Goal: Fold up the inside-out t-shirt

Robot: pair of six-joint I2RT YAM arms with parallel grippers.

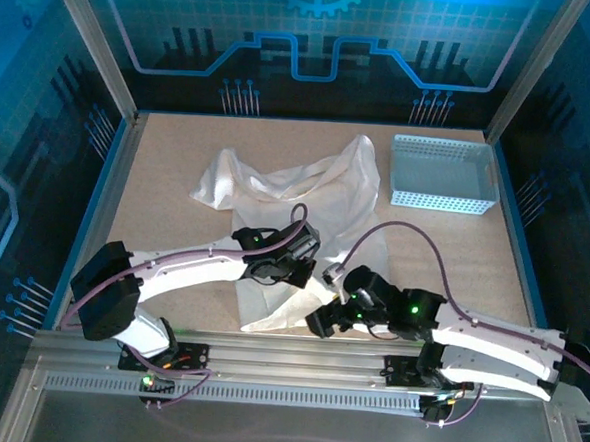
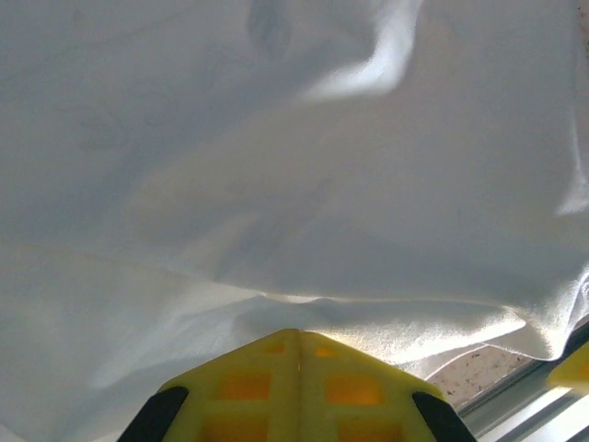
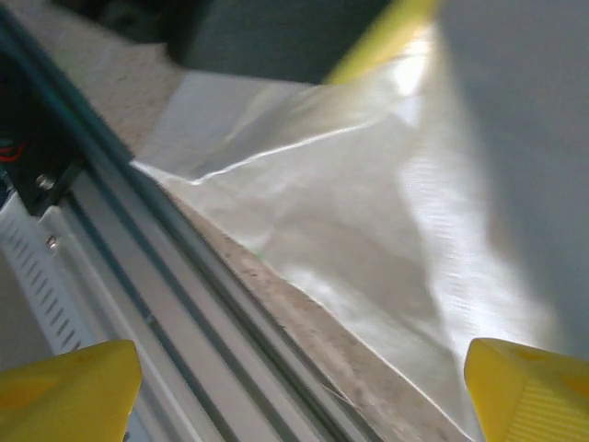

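Here the shirt [image 1: 287, 195] lies crumpled on the table [image 1: 166, 203] left of the basket [image 1: 444, 201], the left gripper [image 2: 299, 337] pinched shut on its cloth, the right gripper [image 3: 296, 378] wide open over its near corner.

light: dim, blue-tinted | glare: t-shirt [image 3: 368, 230] | right wrist view: blurred

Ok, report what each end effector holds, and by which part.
Left end effector: shut, apparently pinching a fold mid-shirt. Right end effector: open at the shirt's near edge, holding nothing.
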